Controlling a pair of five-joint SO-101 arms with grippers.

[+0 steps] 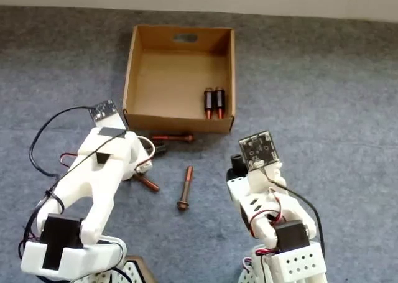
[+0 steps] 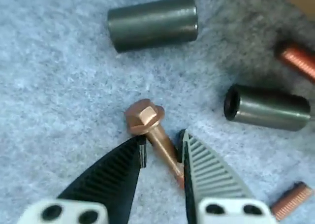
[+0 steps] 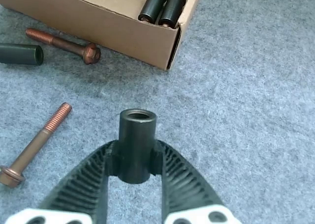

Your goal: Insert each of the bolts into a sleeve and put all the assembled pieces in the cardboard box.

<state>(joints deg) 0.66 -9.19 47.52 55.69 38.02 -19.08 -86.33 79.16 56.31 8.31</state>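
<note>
Looking over the grey felt desk [image 1: 323, 109], the biggest thing is the cardboard box [image 1: 180, 122] at the far centre. Two assembled pieces [image 1: 214, 102] already stand side by side against its near right wall.

My right gripper [image 3: 135, 155] sits near right. Its jaws are pinching a dark sleeve [image 3: 137, 130] by its lower half, with the open bore facing up. My left gripper [image 2: 163, 145] is near left, just this side of the box's left corner. Its jaws look part open around the shank of a copper-coloured flange bolt [image 2: 147, 120], just below the hex head.

Two loose sleeves [image 2: 152, 22] [image 2: 268, 107] lie close beyond it. Two loose bolts lie on the felt: one [image 1: 185, 188] between the arms, one [image 1: 173, 137] against the box's near wall.

I judge these parts to be rigid metal, heavy for their size, smooth and apt to roll. I'd grip the bolt high on the shank, leaving the threaded end free for the bore. The sleeve is best held at mid-body, squarely, so it can't twist.
</note>
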